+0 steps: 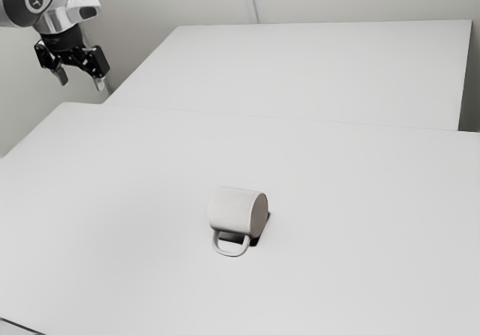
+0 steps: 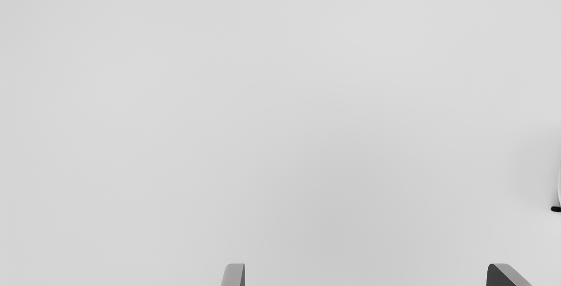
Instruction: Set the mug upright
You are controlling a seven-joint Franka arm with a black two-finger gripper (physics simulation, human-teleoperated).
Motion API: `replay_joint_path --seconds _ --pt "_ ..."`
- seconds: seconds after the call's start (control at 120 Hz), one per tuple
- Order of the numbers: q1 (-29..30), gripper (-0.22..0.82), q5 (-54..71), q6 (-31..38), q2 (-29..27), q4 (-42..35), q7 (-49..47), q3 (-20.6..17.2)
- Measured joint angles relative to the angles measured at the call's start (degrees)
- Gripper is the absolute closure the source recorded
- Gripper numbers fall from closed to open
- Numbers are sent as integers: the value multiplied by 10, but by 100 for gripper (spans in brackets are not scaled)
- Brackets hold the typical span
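The white mug (image 1: 236,209) lies on its side on the white table (image 1: 135,200), with its handle (image 1: 231,254) turned toward the exterior camera. One round end (image 1: 259,215) faces the exterior view's right; whether that is the mouth or the base cannot be told. A dark shadow (image 1: 256,241) sits close against the mug, beside the handle.

Flat white tabletop stretches away from the mug on every side, leaving wide room around it. The table's far edge runs well behind the mug, and a second white surface (image 1: 315,69) spreads beyond that line; whether the two touch is unclear. At the exterior view's left, the table's side edge slants from the far corner toward the camera. A pale wall (image 1: 150,5) stands behind.

The arm (image 1: 56,5) enters at the exterior view's upper left, its hand pointing down near the table's far corner. The black gripper (image 1: 81,82) is raised and well apart from the mug. Its two fingers (image 2: 234,275) stand wide apart, with pale surface in view between them. In the wrist view, a sliver of something white with a small black part (image 2: 555,209) appears out past one finger, too little of it to name.
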Motion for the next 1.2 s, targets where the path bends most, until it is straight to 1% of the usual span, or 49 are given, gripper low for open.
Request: replay_joint_path --seconds 0.25,0.367,0.433,0.508,0.692,0.8,0.883,1.025,1.2 --pt "6 0 -1 6 1 -5 0 1" --pt "16 0 -13 10 2 -23 0 1" --pt "21 0 -49 11 2 -41 0 2" --pt "26 0 -116 12 2 -78 -1 8" --pt "65 0 -266 14 9 -163 1 11" --pt "83 0 -326 15 33 -192 6 11" --pt "94 0 -368 19 70 -196 11 12" --pt "77 0 -437 38 127 -197 25 12" --pt "77 0 -507 61 174 -196 41 12"
